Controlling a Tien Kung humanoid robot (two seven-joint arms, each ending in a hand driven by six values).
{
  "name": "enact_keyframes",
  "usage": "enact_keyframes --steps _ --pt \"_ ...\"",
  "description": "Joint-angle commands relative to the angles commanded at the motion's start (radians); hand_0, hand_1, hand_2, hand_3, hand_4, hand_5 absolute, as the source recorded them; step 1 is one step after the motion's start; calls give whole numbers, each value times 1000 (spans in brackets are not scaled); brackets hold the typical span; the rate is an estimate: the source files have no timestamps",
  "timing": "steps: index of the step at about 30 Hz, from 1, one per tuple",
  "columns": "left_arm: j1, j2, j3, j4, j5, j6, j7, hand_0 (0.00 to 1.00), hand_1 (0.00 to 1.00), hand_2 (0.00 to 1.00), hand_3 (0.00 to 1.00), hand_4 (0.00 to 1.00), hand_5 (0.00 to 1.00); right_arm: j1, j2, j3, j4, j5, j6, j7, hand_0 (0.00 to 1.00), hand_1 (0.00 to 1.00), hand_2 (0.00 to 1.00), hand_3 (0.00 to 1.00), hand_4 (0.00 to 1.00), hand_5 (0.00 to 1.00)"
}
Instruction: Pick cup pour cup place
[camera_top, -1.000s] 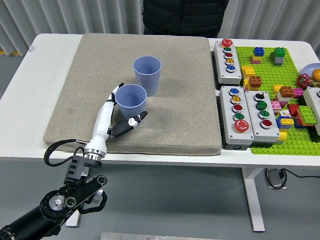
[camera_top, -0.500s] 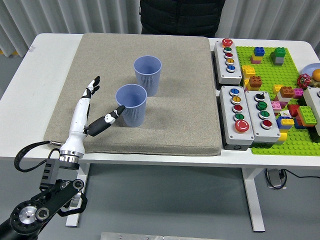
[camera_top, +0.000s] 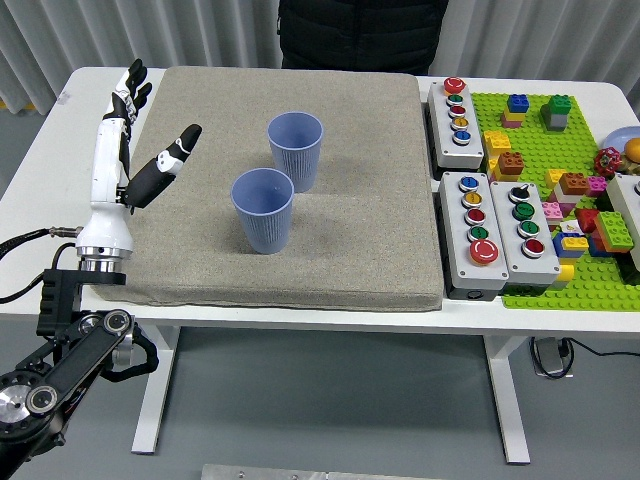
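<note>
White tabletop (camera_top: 40, 150) carried a grey mat (camera_top: 330, 250), and on it stood two blue ribbed cups, upright: the near cup (camera_top: 263, 210) just in front of the far cup (camera_top: 295, 150), almost touching. Both looked light, thin-walled and easily squashed or tipped, so a gentle wrap around the mid-wall seemed the best hold. The left hand (camera_top: 128, 140) hung raised over the mat's left edge, well apart from the cups, forearm near upright, fingers (camera_top: 130, 85) spread and thumb out, holding nothing. Control boxes (camera_top: 480, 230) sat to the right.
</note>
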Motion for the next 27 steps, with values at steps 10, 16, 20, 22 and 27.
enact_keyframes --steps 10,16,20,22,27 --pt "13 -57 -60 -8 -419 -142 -30 850 850 941 950 998 748 5 2 3 0 -5 -1 -4 674 613 564 575 2 172" --pt "0 -72 21 -74 -672 35 -257 773 777 888 863 906 771 4 2 8 1 -20 0 -9 674 613 564 575 2 174" --pt "-3 -72 39 -128 -817 145 -257 773 777 888 863 906 771 4 3 9 1 -24 1 -10 674 613 564 575 2 174" --pt "-5 -71 38 -141 -814 145 -257 770 769 886 870 886 875 4 3 9 1 -24 1 -10 674 613 564 575 2 171" --pt "-2 -73 30 -143 -727 145 -257 774 775 890 876 823 998 2 4 3 1 -19 1 -9 674 613 564 575 2 171"
